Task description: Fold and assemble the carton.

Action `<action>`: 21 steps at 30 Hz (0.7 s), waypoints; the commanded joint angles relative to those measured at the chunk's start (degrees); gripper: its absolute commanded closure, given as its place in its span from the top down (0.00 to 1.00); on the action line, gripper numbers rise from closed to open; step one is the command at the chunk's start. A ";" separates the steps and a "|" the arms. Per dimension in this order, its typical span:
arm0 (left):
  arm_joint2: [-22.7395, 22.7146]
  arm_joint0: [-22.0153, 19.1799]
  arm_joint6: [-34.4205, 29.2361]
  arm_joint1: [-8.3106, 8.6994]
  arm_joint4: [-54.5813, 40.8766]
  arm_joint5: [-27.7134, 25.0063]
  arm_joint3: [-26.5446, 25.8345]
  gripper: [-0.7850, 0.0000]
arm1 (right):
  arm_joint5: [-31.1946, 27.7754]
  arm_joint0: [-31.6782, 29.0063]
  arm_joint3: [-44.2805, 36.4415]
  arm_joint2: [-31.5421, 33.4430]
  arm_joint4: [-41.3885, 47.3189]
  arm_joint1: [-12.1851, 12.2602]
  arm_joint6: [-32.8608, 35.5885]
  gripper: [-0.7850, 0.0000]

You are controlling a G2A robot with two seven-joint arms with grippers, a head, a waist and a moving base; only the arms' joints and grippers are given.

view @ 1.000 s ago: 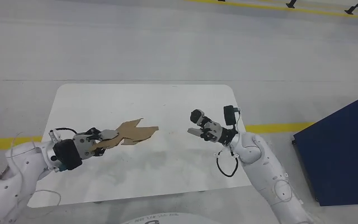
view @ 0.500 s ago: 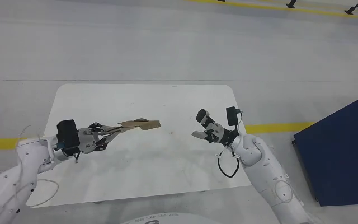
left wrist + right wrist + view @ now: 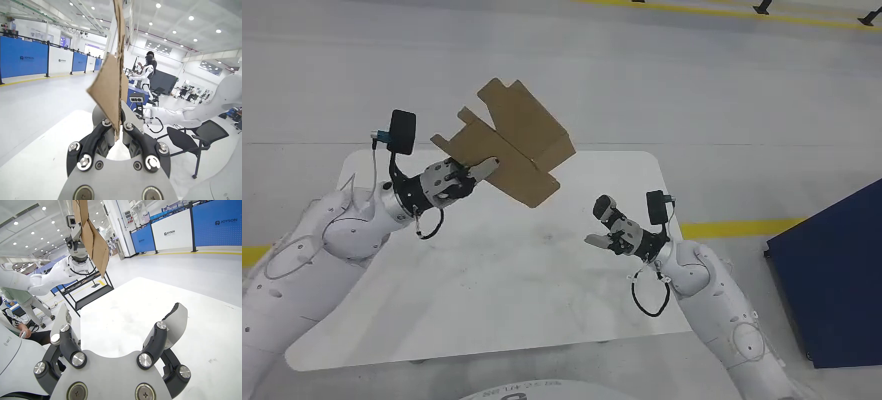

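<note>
- Brown corrugated cardboard is what I'm watching here: the carton [image 3: 517, 140] is up in the air, off the white table [image 3: 542, 300], hanging over its far-left part in the top view.
- It's not a box yet. I see a partly opened shape with a couple of panels angled against each other and flaps sticking out at the far end.
- The left gripper [image 3: 474, 172] is clamped onto it, jaws pinched on the edge of one panel at the carton's near, lower end. The rest of the carton runs up and away from the gripper, to the right and out past the table's far edge.
- From the left wrist view the cardboard [image 3: 109, 91] sits edge-on right between the jaws and rises straight out past them, with one flap folding off to the side.
- From the right wrist view I can see the same grip from across the table: the carton [image 3: 96, 245] hangs tilted, its lowest corner well clear of the tabletop.
- The right gripper [image 3: 597, 225] is spread wide with nothing in it, and I can see bare tabletop between its jaws in its own wrist view.
- It's over the right side of the table, lower than the carton and well apart from it, pointing roughly toward the left arm.
</note>
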 commanded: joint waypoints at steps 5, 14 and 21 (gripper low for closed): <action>0.00 0.00 0.02 0.00 0.04 -0.01 0.00 0.00 | 0.00 0.00 0.00 0.00 0.00 0.00 0.00 1.00; 0.00 0.00 0.02 0.00 0.04 -0.01 0.00 0.00 | 0.00 0.00 0.00 0.00 0.00 0.00 0.00 1.00; -2.15 -1.86 2.33 -0.13 29.38 10.42 -3.68 0.00 | 0.00 0.00 0.00 0.00 0.00 0.00 0.00 1.00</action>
